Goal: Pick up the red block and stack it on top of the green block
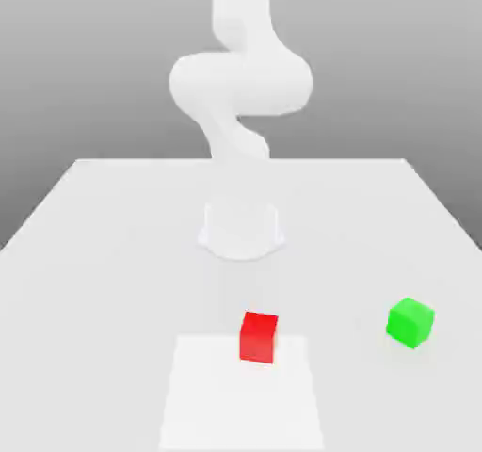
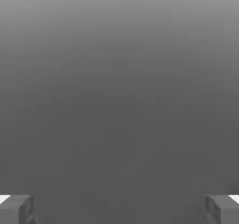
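Item: red block [image 1: 259, 336], cube, standing on the desk [image 1: 104, 243] near the front, on the upper edge of a paler square patch [image 1: 240, 394] of the surface; nothing touches it. Item: green block [image 1: 409, 322], cube, also on the desk, well apart from the red one toward the exterior view's right, turned slightly so that one corner faces forward. Item: white arm [image 1: 240, 83], rising from a round base [image 1: 241, 229] at the middle of the desk, behind both blocks, and curving upward out of the frame. Item: pincer [image 2: 119, 209], seen from the hand view as two grey fingertips [image 2: 16, 209] at opposite sides, spread wide with bare grey ground between them, gripping nothing. Background: plain grey gradient.
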`<action>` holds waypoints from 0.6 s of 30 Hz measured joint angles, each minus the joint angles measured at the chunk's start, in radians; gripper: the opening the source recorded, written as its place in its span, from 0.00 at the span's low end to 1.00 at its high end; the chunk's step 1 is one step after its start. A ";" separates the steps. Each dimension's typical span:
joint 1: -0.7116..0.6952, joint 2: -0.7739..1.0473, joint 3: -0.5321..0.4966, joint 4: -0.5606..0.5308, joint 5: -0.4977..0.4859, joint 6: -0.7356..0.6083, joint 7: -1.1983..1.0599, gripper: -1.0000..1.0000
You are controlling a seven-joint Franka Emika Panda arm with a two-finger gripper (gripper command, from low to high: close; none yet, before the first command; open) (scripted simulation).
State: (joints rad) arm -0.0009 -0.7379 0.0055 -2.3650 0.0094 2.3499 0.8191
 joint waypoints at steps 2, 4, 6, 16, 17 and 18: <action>-0.001 0.061 0.007 -0.062 0.009 0.048 0.019 0.50; 0.000 0.121 0.013 -0.122 0.015 0.095 0.039 0.50; 0.000 0.181 0.022 -0.183 0.021 0.142 0.059 0.50; -0.003 0.526 0.078 -0.507 0.031 0.406 0.189 0.50; -0.005 0.589 0.082 -0.530 0.023 0.454 0.207 0.50; -0.006 0.657 0.083 -0.543 0.010 0.505 0.226 0.50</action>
State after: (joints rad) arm -0.0069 -0.0813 0.0889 -2.9076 0.0190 2.8550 1.0455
